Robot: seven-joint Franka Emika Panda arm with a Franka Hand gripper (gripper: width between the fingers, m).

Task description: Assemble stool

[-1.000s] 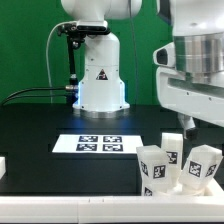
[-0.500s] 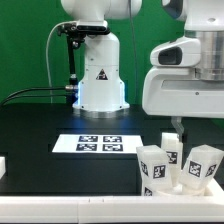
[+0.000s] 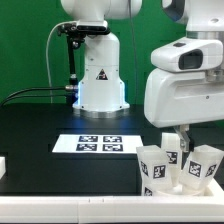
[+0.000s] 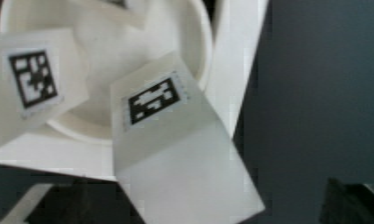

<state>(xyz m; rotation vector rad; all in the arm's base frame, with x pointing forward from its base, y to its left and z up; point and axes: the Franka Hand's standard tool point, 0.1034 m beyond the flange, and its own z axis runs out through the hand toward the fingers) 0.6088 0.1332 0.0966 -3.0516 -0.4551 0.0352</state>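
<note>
My gripper (image 3: 181, 137) hangs at the frame's right, just above the tagged stool legs (image 3: 172, 166) — it is open, not clenched.

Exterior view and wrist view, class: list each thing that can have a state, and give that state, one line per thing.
gripper: low over the stool parts; open.
legs: standing upright, clustered together, tags facing the camera.
seat: close under the wrist camera, a tagged leg in front.
marker board: lying flat, nothing on it.
</note>
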